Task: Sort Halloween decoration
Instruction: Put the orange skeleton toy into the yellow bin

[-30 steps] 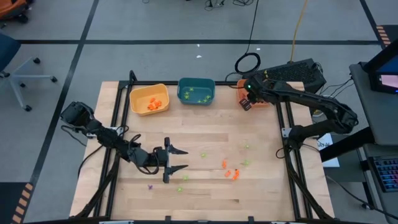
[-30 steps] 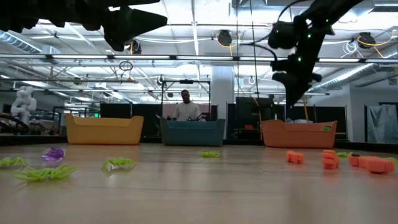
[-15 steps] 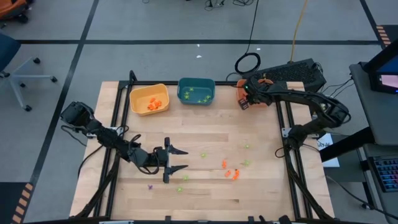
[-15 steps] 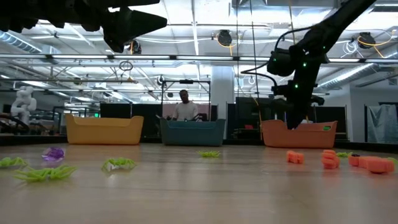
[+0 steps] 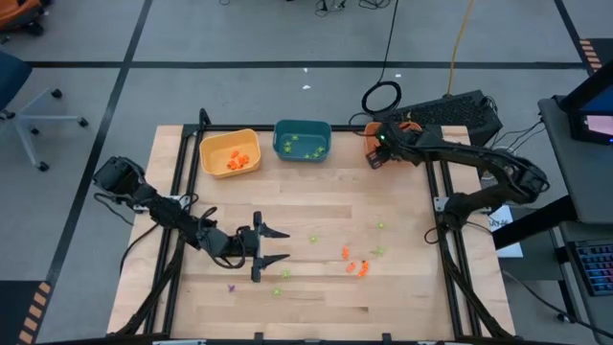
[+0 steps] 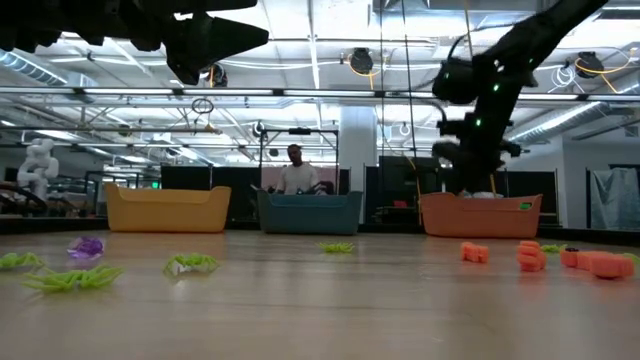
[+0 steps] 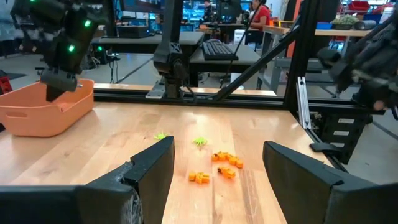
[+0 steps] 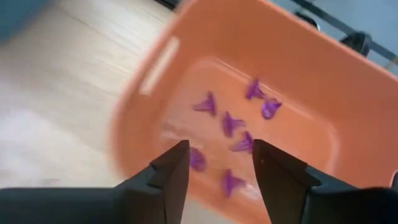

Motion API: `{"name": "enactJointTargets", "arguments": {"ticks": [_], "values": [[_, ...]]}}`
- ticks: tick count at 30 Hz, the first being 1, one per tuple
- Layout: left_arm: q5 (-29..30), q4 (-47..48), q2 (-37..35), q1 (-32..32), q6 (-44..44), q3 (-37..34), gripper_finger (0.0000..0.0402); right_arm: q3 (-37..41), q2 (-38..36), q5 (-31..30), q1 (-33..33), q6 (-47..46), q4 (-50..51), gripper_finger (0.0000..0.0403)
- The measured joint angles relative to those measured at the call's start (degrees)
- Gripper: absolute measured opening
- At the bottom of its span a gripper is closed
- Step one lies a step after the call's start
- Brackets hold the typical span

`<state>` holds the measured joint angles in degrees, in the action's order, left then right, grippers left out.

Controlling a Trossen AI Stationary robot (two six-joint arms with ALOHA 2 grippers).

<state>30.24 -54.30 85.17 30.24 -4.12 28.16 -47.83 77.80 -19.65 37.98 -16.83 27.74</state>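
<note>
Right wrist view, right pincer (image 8: pixel 214 163) parted, empty, above orange bin (image 8: pixel 323 81)

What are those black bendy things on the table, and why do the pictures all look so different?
They are two robot arms, each ending in a two-fingered end effector. One picture looks down from above, one looks across the tabletop, and two come from cameras on the arms' wrists. Three bins stand at the table's back edge: a yellow bin, a teal bin and an orange bin. Tiny orange trinkets and green trinkets lie scattered on the wood, with a purple one. The right end effector is over the orange bin with its fingers apart and nothing between them; purple trinkets lie inside. The left end effector waits open above the table, empty.
</note>
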Motion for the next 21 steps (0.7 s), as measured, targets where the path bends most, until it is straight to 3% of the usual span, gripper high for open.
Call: {"name": "enactJointTargets", "arguments": {"ticks": [5,12,21], "values": [[0.0,0.0,0.0,0.0,0.0,0.0,0.0254,0.0,-7.1,-0.2,-6.8,-2.9,2.4,0.0170],[0.0,0.4,0.0,0.0,0.1,0.0,0.0254,0.0,-14.6,-1.2,-23.7,-9.7,4.5,0.0171],[0.0,1.0,0.0,0.0,0.0,0.0,0.0254,0.0,-11.9,-3.4,-50.3,-17.5,3.6,0.0171]]}}
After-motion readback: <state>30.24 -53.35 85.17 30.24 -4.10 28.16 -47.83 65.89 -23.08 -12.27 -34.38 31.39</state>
